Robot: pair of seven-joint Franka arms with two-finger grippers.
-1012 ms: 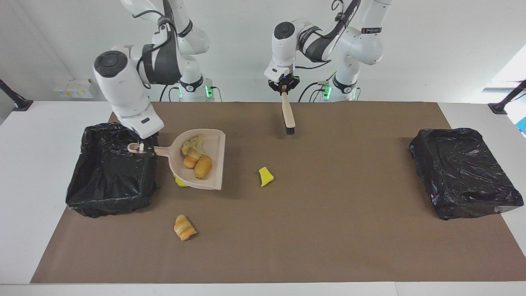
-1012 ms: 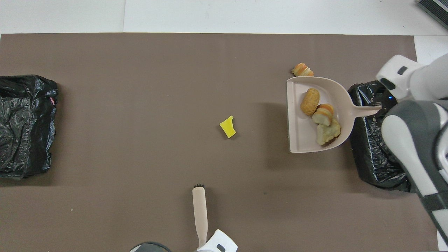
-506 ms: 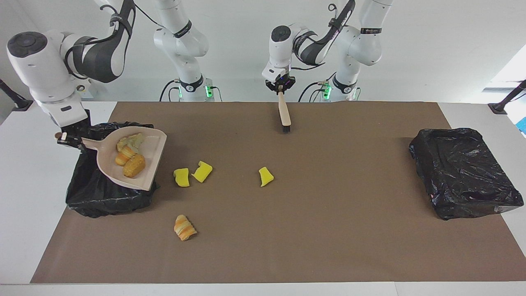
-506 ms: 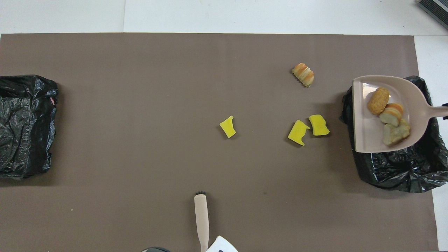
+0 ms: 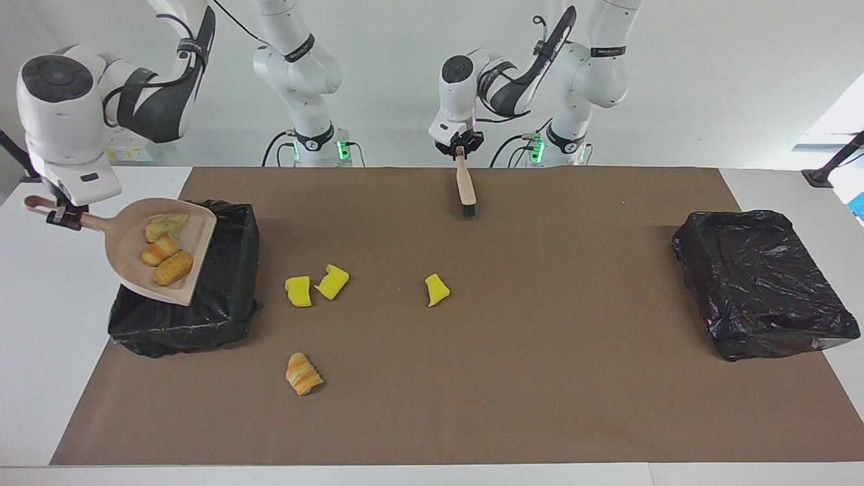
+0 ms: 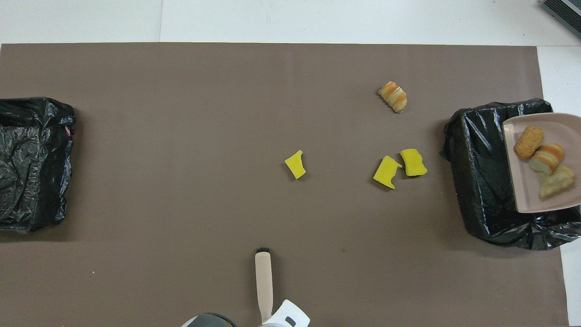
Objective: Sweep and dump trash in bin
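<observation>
1. Now the right gripper (image 5: 59, 214) has its fingers clamped on the dustpan (image 5: 162, 253) handle, holding it over the bin (image 5: 223, 297) with 3 trash pieces (image 5: 165, 250) inside.
2. Meanwhile the left gripper (image 5: 460, 150) grasps the brush (image 5: 465, 189).
3. Four pieces of trash (image 5: 317, 283) lie on the table (image 5: 540, 378).

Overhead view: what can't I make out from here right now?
- Dustpan: handle and the right gripper cut off by the frame edge.
- Left gripper: only the wrist shows at the bottom edge, holding the brush.
- Bin interior: partly covered by the dustpan.
</observation>
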